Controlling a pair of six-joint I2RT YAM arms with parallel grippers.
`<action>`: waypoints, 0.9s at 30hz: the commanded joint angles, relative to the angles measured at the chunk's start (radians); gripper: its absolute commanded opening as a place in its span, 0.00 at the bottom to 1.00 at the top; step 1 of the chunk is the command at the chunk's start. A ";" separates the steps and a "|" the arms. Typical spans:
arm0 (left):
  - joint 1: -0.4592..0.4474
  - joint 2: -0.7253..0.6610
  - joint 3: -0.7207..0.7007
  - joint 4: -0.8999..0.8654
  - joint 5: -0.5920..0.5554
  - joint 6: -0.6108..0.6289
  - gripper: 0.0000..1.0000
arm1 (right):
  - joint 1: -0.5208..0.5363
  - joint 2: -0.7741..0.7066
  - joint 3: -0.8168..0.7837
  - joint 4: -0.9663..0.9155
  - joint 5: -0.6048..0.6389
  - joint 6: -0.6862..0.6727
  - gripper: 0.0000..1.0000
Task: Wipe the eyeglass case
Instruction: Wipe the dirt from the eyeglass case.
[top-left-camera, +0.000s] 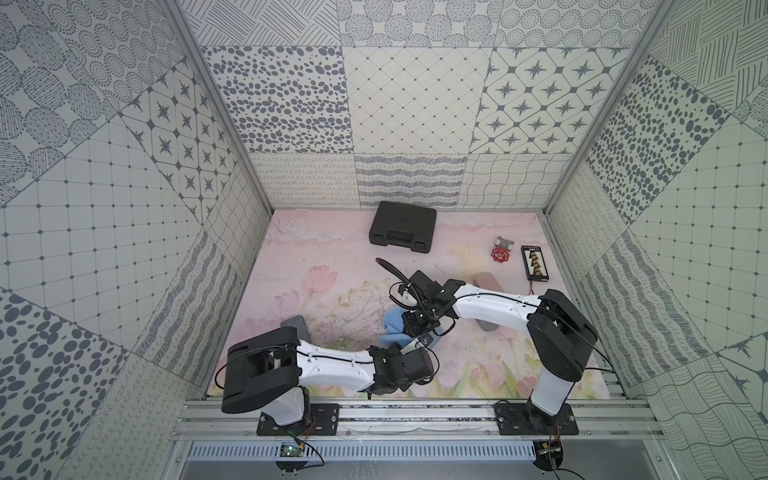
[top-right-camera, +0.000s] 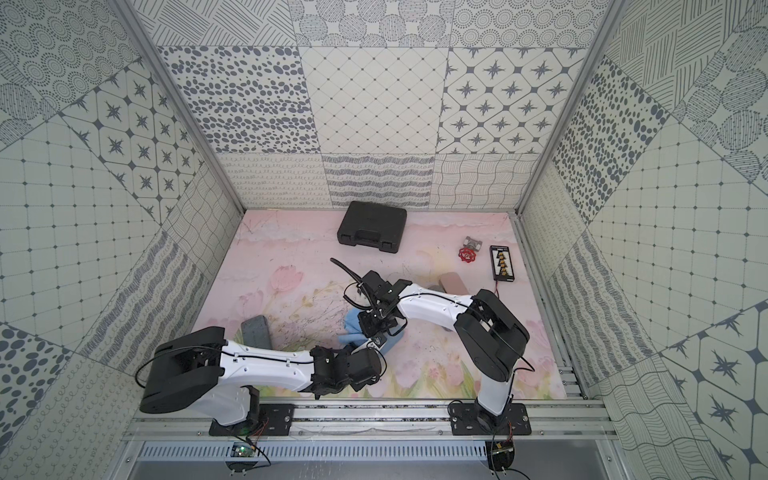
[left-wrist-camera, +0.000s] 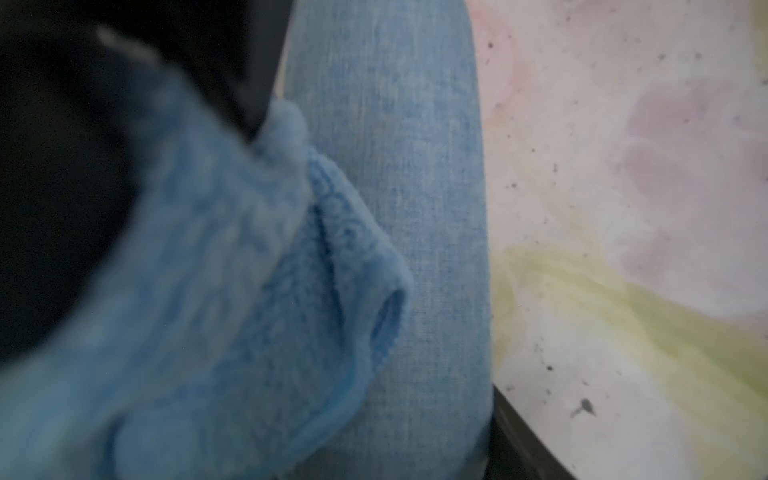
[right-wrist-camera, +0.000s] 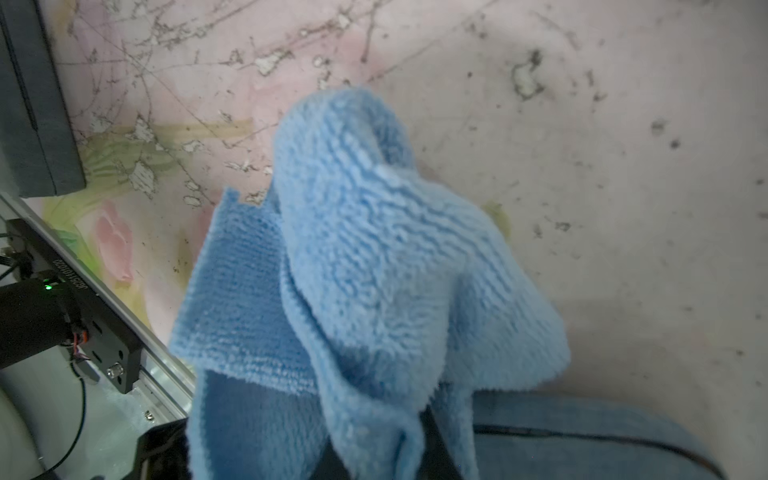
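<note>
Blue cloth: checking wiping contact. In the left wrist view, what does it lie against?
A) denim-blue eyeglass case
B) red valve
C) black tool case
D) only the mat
A: the fluffy blue cloth overlaps the denim-textured eyeglass case, folded against its surface.

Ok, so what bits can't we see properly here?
- Eyeglass case: in both top views, mostly under the right gripper and blue cloth.
- Its jaws: right wrist view, buried in the cloth.
- Greyish case: both top views, crossed by the right arm.
- Left wrist view: near cloth blurred.
</note>
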 joint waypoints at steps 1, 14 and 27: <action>0.032 -0.057 -0.056 -0.107 -0.025 -0.111 0.34 | -0.134 -0.028 -0.112 -0.112 0.057 -0.033 0.00; 0.071 -0.020 -0.053 -0.048 0.134 -0.056 0.35 | -0.093 0.044 0.159 -0.254 0.467 -0.256 0.00; 0.146 -0.047 -0.052 -0.060 0.185 -0.250 0.31 | 0.003 -0.144 -0.118 -0.280 0.406 -0.197 0.00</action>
